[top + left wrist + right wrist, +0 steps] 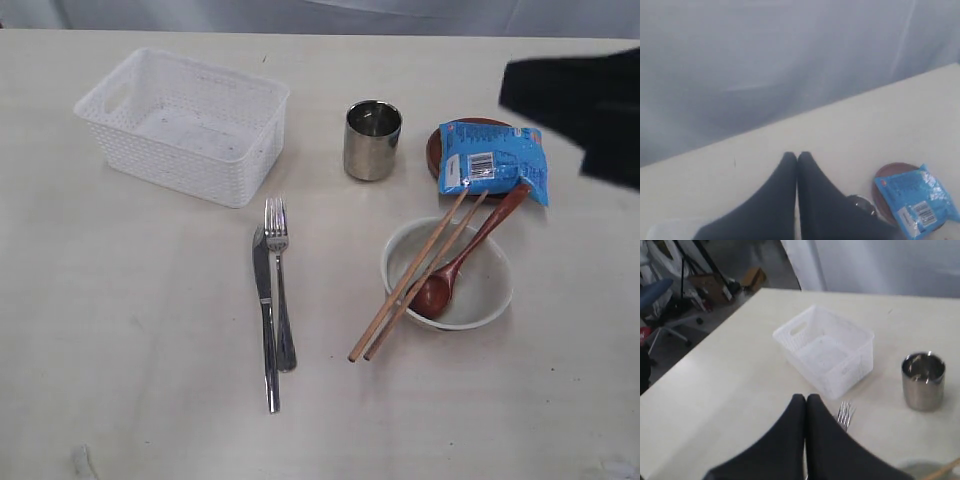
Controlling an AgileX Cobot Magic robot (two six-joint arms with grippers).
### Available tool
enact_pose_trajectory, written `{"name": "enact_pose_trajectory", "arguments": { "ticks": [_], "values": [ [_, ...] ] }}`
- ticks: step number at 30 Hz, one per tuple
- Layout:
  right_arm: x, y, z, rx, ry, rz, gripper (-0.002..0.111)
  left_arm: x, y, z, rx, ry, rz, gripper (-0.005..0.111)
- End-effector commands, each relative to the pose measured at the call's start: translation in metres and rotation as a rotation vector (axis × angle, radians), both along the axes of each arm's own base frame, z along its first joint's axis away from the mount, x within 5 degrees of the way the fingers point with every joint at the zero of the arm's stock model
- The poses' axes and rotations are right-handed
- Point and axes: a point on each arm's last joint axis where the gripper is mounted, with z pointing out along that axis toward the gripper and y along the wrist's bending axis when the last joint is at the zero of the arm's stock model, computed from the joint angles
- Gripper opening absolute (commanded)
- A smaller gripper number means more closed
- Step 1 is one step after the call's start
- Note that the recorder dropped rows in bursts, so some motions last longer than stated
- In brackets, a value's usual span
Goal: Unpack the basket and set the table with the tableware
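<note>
Left hand (pixel 797 156) pressed together, gripping nothing, over the worktop (pixel 850 135), blue packet (pixel 917 200) in sight. Right hand (pixel 806 397) pinched tight too, empty, basket (pixel 825 352) and cup (pixel 923 380) beyond it. Exterior view: basket upper left, knife (pixel 262 300) and fork (pixel 281 290) side by side, chopsticks (pixel 415 280) and spoon (pixel 470 250) resting on the bowl (pixel 490 290).

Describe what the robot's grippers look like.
Both the left gripper and right gripper have matte black fingers, broad at the base and tapering to rounded tips. No cables or markings show. The exterior view catches only a blurred black arm part.
</note>
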Motion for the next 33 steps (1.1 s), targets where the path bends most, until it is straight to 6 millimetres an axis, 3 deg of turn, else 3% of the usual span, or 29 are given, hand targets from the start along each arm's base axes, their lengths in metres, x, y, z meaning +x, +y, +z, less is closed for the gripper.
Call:
{"name": "enact_pose_trajectory", "arguments": {
  "ticks": [1,6,12,16,22,33],
  "values": [
    [-0.008,-0.023,0.031,0.081,-0.157,-0.023,0.0,-0.045,0.027,0.017,-0.102,-0.164,-0.021,0.0],
    [-0.018,-0.048,0.039,0.145,-0.194,-0.051,0.0,-0.09,0.053,0.012,-0.207,-0.318,-0.045,0.0],
    [-0.023,-0.072,0.035,0.139,-0.157,-0.142,0.0,-0.134,0.079,-0.017,-0.298,-0.45,-0.071,0.0],
    [-0.025,-0.083,0.031,0.125,-0.131,-0.191,0.0,-0.153,0.09,-0.035,-0.313,-0.474,-0.076,0.0],
    [-0.025,-0.094,0.025,0.088,-0.088,-0.257,0.0,-0.169,0.1,-0.052,-0.31,-0.469,-0.075,0.0],
    [-0.025,-0.095,0.024,0.077,-0.077,-0.27,0.0,-0.17,0.101,-0.054,-0.307,-0.465,-0.073,0.0]
  ]
}}
